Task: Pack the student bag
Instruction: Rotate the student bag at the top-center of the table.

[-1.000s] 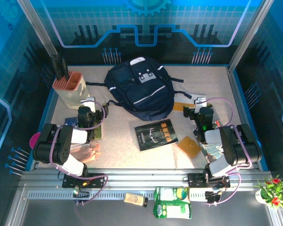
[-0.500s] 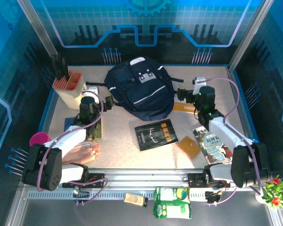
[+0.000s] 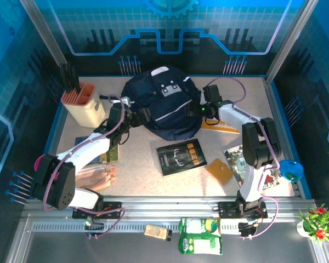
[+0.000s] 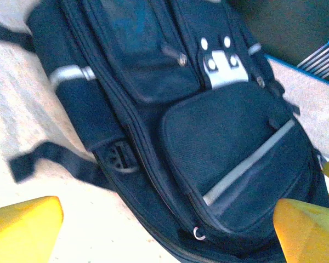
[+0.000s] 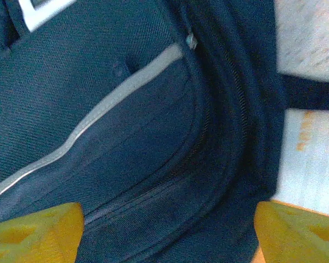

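Student bag [image 3: 163,107] lies flat on the table [image 3: 140,164] at its far middle, front pocket facing up.

The left arm [image 3: 82,150] stretches long and low from its base, slanting toward the far right. It brings the left gripper [image 3: 137,116] to the bag's left edge. In the left wrist view the left gripper [image 4: 164,233] stands wide open and holds nothing. One yellow finger [image 4: 22,227] is over bare table, and the bag's [image 4: 197,126] lower corner shows between the two fingers.

The right arm [image 3: 247,118] rises from its base, bends at the elbow and reaches toward the far left. That sets the right gripper [image 3: 200,109] at the bag's right side. In the right wrist view the right gripper [image 5: 164,235] has its yellow fingers [image 5: 35,233] well apart. Navy fabric of the bag [image 5: 126,109] and a pale stripe lie between and beyond them, and no grasp on the cloth can be seen.

A second ago both arms were folded back close to their bases, with their grippers over the middle of the table, close to either side of the bag. Half a second ago they were partway out. The bag has kept its place, and so has the dark book [image 3: 181,156] lying on the near side of it. The right arm now crosses above the orange booklet [image 3: 227,127] beside the bag.
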You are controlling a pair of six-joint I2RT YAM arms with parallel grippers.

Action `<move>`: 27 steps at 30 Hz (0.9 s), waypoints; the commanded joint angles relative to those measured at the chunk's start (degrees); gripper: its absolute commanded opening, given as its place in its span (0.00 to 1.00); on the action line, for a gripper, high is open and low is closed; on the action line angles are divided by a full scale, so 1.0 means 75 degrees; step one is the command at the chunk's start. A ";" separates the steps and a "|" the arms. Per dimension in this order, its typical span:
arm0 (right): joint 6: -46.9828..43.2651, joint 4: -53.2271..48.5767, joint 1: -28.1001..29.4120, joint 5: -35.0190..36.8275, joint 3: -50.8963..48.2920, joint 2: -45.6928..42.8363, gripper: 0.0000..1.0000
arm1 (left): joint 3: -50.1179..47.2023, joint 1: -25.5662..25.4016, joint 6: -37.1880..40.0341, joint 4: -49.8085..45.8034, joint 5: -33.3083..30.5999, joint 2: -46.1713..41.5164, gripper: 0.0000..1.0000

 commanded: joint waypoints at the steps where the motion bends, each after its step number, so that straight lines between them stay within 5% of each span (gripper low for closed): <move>1: 0.0349 -0.0603 0.0366 -0.0113 0.0229 0.0267 0.79 | 0.0382 -0.0129 -0.0596 -0.0503 0.0405 0.0436 0.99; 9: 0.1588 -0.0158 0.1363 -0.0300 -0.0900 -0.0115 0.71 | 0.1021 -0.0126 -0.0567 -0.1368 -0.0045 0.1006 0.99; 15: 0.2313 0.1330 0.2168 -0.1504 -0.1682 -0.0937 0.71 | 0.1785 -0.0106 -0.0104 -0.2223 -0.0540 0.1221 0.99; 21: 0.1832 0.1201 0.1272 -0.0880 -0.1869 -0.2035 0.76 | 0.2140 -0.0106 -0.0251 -0.2547 -0.0229 0.1247 0.99; 27: 0.1194 0.0385 -0.0026 -0.1158 -0.0649 -0.1055 0.76 | 0.2177 -0.0118 -0.0851 -0.2807 0.0715 0.1144 0.97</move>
